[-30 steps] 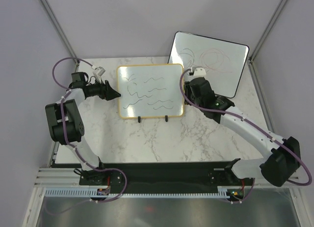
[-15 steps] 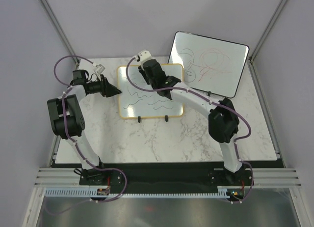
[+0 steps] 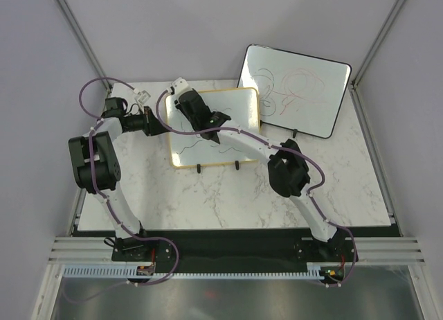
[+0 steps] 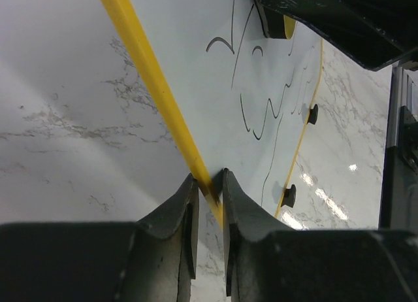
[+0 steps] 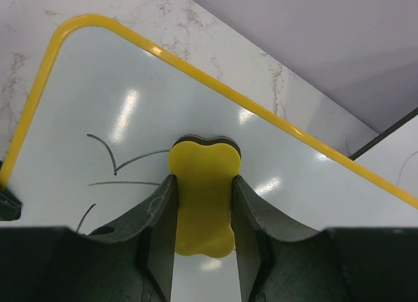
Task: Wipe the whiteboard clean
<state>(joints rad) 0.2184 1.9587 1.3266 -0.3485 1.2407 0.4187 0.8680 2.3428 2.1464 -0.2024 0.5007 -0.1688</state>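
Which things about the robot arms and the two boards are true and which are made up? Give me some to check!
1. The right gripper holds a yellow eraser. True.
2. The left gripper hangs open in the air. False: it is shut on the frame of the whiteboard.
3. The whiteboard is wiped totally clean. False: black wavy lines are on it.
4. A black-framed board with scribbles stands behind it. True.
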